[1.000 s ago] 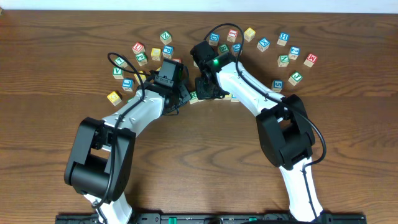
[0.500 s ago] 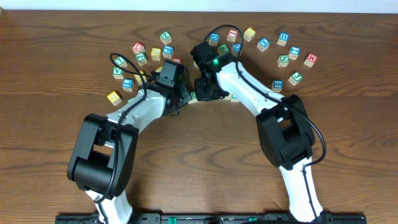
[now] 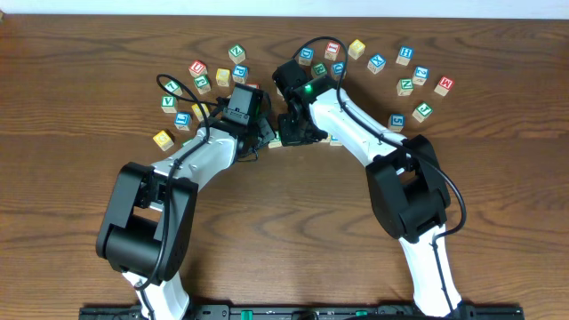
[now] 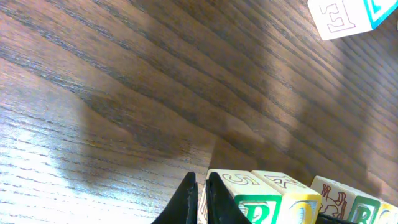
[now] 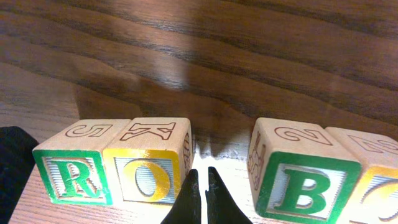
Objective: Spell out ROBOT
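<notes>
In the right wrist view a row of ROBOT cubes stands on the table: green R (image 5: 73,173), yellow O (image 5: 149,169), then a gap, then green B (image 5: 303,188) and the edge of another yellow cube (image 5: 380,186). My right gripper (image 5: 202,179) is shut and empty, its tips low in the gap between O and B. My left gripper (image 4: 200,185) is shut and empty, its tips against the left side of the R cube (image 4: 247,200), with O (image 4: 292,202) beside it. From overhead both grippers (image 3: 260,142) (image 3: 298,135) cover most of the row.
Several loose letter cubes lie scattered behind the row, among them a green one (image 3: 236,53), a blue one (image 3: 405,55) and a yellow one (image 3: 163,139) at the left. One cube (image 4: 348,15) shows at the top right of the left wrist view.
The left arm has shifted slightly. The right arm and the cubes have not visibly moved.
</notes>
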`<move>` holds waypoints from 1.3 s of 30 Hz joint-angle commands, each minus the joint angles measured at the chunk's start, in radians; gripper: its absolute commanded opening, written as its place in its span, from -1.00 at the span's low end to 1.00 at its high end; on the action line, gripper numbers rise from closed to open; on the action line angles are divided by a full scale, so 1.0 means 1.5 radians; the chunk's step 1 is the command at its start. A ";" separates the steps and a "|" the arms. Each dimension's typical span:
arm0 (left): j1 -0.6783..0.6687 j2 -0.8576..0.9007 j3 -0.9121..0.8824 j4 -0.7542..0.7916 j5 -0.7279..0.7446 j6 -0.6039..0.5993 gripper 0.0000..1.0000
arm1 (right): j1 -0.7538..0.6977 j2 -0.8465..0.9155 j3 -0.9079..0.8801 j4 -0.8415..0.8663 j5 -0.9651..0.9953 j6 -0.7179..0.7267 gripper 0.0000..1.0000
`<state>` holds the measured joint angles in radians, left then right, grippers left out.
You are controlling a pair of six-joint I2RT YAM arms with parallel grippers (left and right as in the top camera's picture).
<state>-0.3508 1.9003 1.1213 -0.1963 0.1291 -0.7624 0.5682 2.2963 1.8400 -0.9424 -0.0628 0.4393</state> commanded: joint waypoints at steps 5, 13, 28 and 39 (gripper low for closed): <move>0.000 0.006 -0.005 0.003 -0.004 0.006 -0.85 | 0.012 0.008 0.010 -0.001 -0.010 -0.007 -0.98; 0.000 0.012 -0.005 0.014 -0.006 0.006 -0.85 | 0.012 0.008 0.010 0.009 -0.011 -0.007 -0.98; 0.000 0.031 -0.005 0.038 -0.004 0.006 -0.85 | 0.012 0.008 0.010 0.019 -0.013 -0.006 -0.98; 0.000 0.031 -0.005 0.045 -0.004 0.006 -0.85 | 0.021 0.008 0.009 0.017 -0.013 -0.006 -0.98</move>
<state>-0.3477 1.9320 1.1213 -0.1307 0.1135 -0.7605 0.5800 2.2963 1.8400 -0.9230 -0.0555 0.4397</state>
